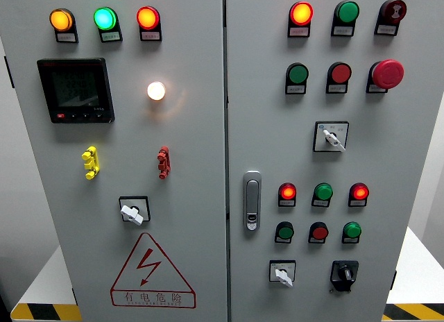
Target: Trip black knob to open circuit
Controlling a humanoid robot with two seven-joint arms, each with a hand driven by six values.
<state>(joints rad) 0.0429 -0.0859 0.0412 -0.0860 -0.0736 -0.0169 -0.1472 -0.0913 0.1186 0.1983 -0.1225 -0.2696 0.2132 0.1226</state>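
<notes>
Grey metal control cabinet (194,218) fills frame. Black rotary knob (344,273) sits low on right door, right of white selector switch (282,273), below row of round pushbuttons. Neither robot hand in view; fingers' state cannot be told.

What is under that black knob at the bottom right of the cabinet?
Under the black knob only the bare grey door shows, down to the picture's bottom edge. Its own black base sits behind it. Any wiring inside the cabinet is hidden by the door.

label print (297,32) perhaps too small
</notes>
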